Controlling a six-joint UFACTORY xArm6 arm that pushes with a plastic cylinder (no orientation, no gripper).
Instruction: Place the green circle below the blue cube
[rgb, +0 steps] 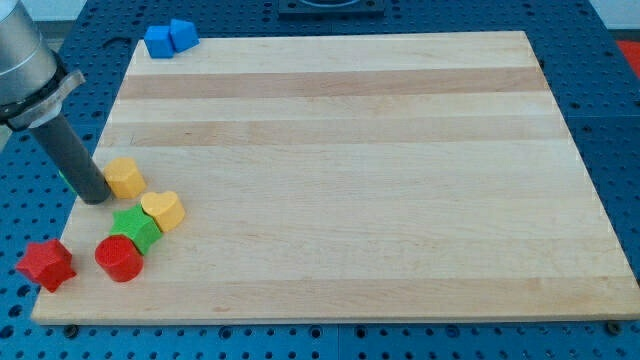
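My tip (97, 196) rests on the wooden board (340, 170) near its left edge, at the middle left of the frame, with the dark rod (70, 152) rising up and to the left toward the grey arm housing (25, 60) in the upper left corner. The rod has no jaws and holds nothing. The tip stands just beside the orange block (125, 176), on that block's left side; whether the two actually touch cannot be determined from this view. Below and to the right of the orange block lies the yellow heart (164, 210), and touching it on its lower left is a green block (136, 229) whose outline looks faceted rather than round. The red cylinder (119, 258) sits just below the green block, close against it. The red star (46, 265) lies at the lower left of the frame, straddling the board's left edge and partly off it over the blue perforated table (610, 120). At the upper left corner of the board, well apart from the cluster, are the blue cube (158, 41) and a second blue block (183, 34), pressed together side by side at the board's top edge.
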